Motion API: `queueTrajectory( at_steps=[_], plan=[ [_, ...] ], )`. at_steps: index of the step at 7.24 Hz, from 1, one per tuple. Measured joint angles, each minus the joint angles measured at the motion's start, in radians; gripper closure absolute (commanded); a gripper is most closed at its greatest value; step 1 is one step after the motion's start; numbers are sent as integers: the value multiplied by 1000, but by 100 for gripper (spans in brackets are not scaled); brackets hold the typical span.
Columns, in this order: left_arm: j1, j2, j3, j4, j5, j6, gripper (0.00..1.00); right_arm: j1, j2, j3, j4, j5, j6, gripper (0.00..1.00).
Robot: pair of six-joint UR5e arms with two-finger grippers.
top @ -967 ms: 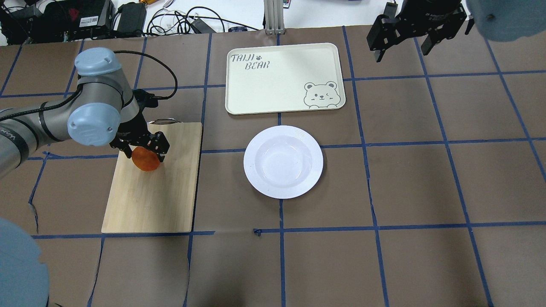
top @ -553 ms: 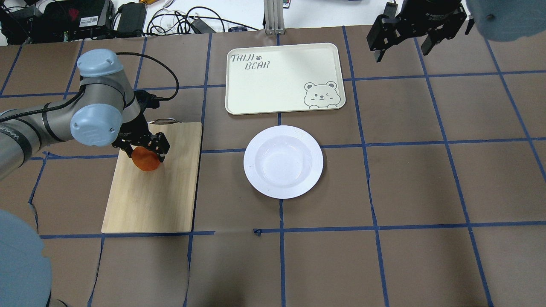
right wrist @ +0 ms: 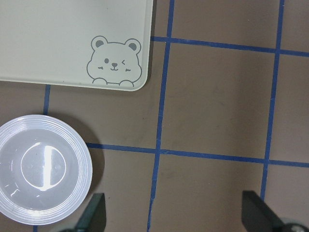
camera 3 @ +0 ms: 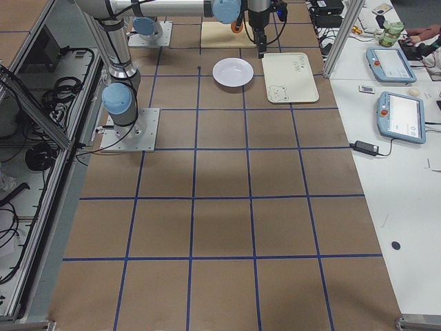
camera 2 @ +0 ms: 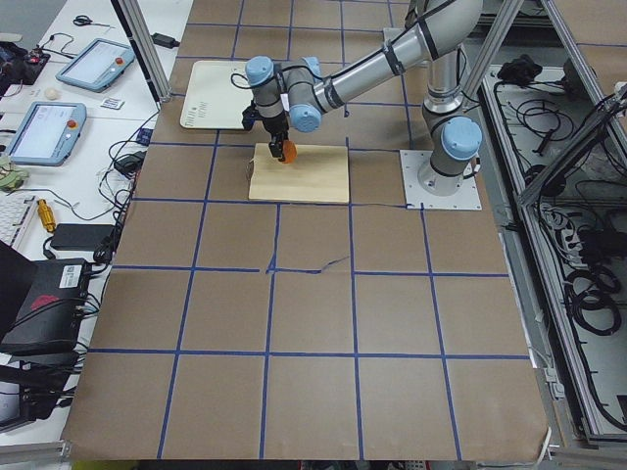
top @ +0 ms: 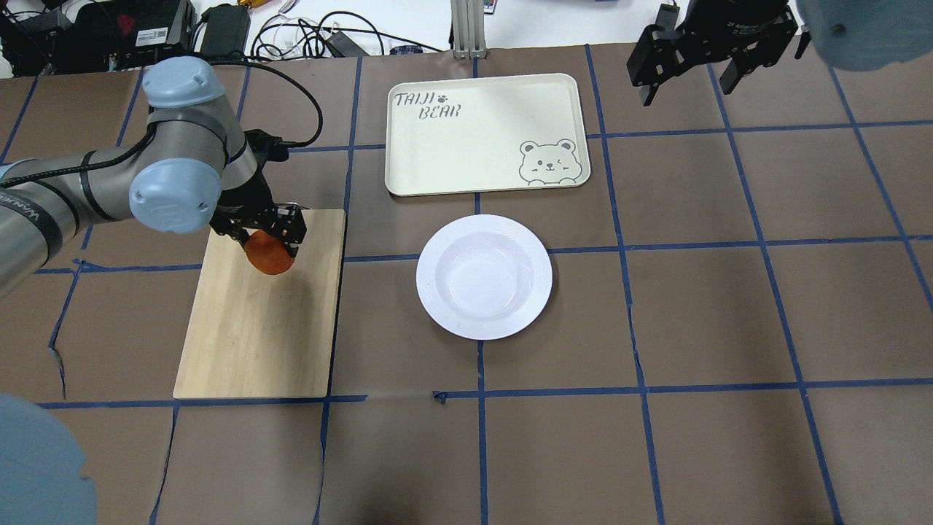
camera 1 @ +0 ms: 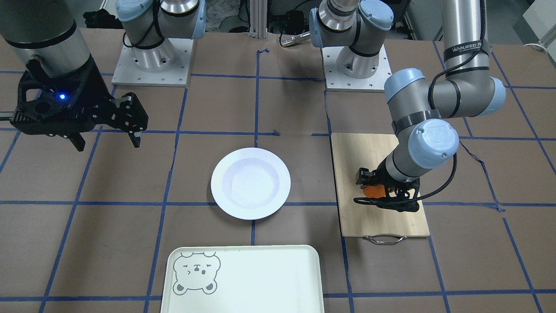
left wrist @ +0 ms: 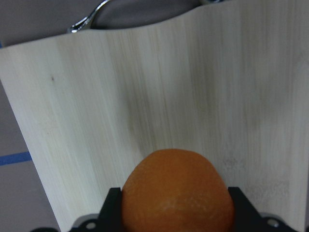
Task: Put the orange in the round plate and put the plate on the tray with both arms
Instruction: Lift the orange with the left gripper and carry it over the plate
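Overhead exterior view: the left arm reaches in from the left, and the right gripper [top: 686,87] hangs high at the far right corner.
Left gripper [top: 267,244]: jaws clamped on the orange [top: 270,259], one black finger [left wrist: 112,209] pressed against each side of it.
Orange: held over the handle end of the cutting board [top: 255,335]; I cannot tell whether it touches the wood.
Right gripper: jaws spread wide and holding nothing, with its fingers [right wrist: 94,215] well apart in its wrist view. It hangs above the table [top: 729,306], off to the side of the tray [top: 481,138].
Round plate [top: 484,277]: flat on the table, between the cutting board and the right arm's side. It sits just on the robot's side of the tray, not touching it.
Tray: flat on the table, its bear face in the corner nearest the plate.
Cutting board: pale bamboo, with its metal handle [camera 1: 382,238] at the end farthest from the robot.
Table: brown covering with a grid of blue tape.
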Motion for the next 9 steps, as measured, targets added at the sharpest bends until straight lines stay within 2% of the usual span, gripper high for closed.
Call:
queueTrajectory(
  at_steps=[3,4,6,7,8,9],
  plan=[
    [-239,-1,17,-2,-59,-324,93,0,0,0,0,0,0,0],
    [-319,-9,16,34,-70,-434,93,0,0,0,-1,1,0,0],
    [-428,-40,12,130,-159,-651,93,0,0,0,-2,1,0,0],
    [-457,-64,11,186,-190,-721,87,0,0,0,-2,0,0,0],
    [-473,-90,11,230,-201,-759,25,-1,0,0,-2,0,0,0],
    [-479,-111,12,252,-201,-771,0,-1,1,0,-2,0,0,0]
  ],
)
